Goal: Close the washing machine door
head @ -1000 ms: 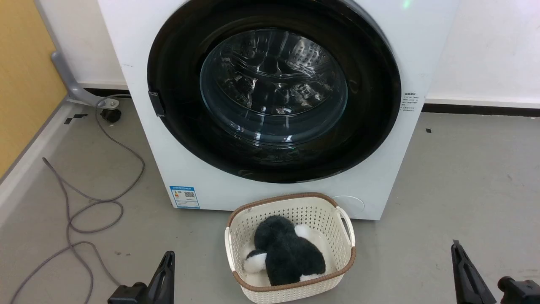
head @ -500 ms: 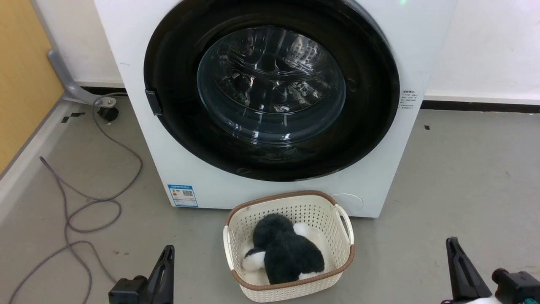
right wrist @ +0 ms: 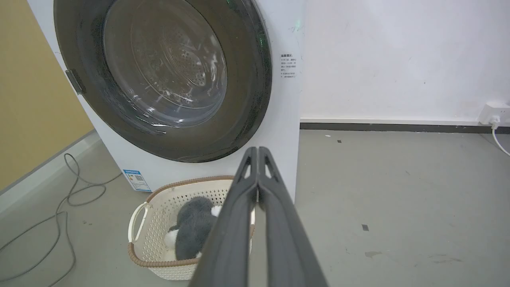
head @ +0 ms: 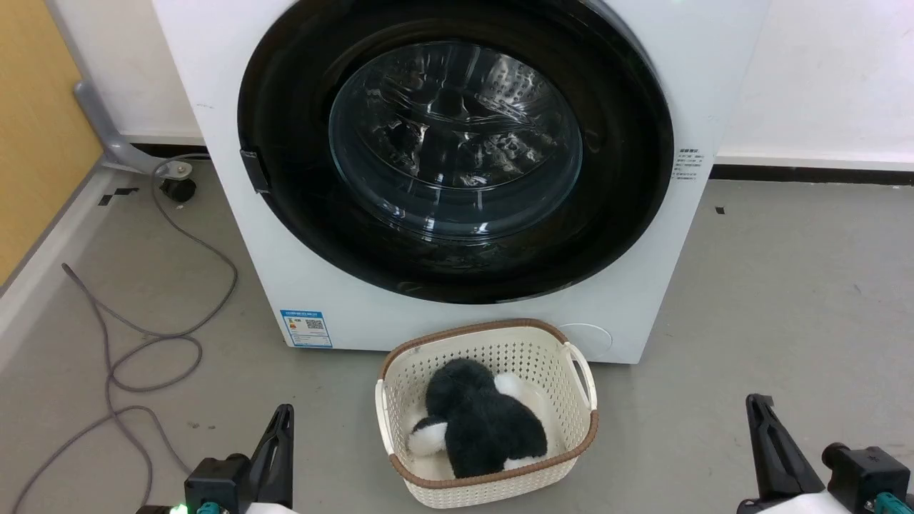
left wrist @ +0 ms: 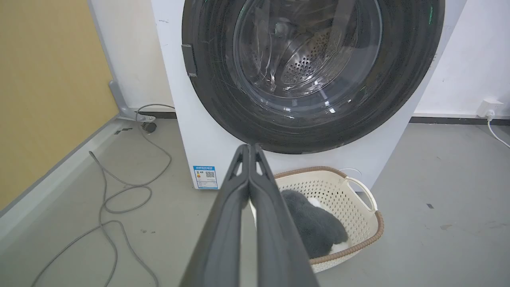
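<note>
Against the washing machine point(head: 371, 321) front, the washing machine door point(head: 457, 143) sits flush, apparently already closed, while left gripper point(left wrist: 250, 149) and right gripper point(right wrist: 258, 150) hover low, fingers point(left wrist: 223, 223) pressed together, empty.

Right hand point(right wrist: 258, 148) pinched together before the washing machine door point(right wrist: 163, 75).

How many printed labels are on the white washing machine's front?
2: a small blue label at lower left, a black-text label beside the round black-rimmed door's right edge; washing machine's top is cropped.
</note>
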Controlling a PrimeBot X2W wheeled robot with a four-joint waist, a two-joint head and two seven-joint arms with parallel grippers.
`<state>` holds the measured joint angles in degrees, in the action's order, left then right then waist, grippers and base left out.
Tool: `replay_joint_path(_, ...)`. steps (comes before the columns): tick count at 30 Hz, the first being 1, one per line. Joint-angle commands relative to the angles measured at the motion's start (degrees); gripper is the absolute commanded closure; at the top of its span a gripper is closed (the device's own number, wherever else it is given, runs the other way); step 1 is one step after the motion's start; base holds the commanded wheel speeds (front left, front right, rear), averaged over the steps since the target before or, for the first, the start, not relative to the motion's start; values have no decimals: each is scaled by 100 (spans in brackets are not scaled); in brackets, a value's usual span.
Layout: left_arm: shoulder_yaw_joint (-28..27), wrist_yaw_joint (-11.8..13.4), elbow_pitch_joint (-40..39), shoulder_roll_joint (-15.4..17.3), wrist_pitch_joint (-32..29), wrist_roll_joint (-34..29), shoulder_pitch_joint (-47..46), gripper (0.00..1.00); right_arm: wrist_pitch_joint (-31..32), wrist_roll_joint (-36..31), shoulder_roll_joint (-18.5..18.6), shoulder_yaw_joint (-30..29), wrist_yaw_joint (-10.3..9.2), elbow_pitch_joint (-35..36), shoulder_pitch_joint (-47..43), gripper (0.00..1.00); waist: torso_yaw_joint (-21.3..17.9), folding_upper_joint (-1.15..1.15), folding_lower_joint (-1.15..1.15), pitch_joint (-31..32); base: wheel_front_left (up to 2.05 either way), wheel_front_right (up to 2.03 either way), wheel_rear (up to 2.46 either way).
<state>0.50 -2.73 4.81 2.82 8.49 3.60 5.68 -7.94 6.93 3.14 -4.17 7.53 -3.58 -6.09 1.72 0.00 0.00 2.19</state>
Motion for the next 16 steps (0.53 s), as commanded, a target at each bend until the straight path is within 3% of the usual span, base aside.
replay_joint_path(1,-20,46,-49,3,-47,-51,-103,100,44,-82,-12,31,-2,47,122,100,-5,0,0,-6,0,0,0)
replay_joint_path(16,-26,95,-143,4,-222,-118,-205,100,208,-216,-15,115,-2,115,229,100,-41,0,0,-53,0,0,0)
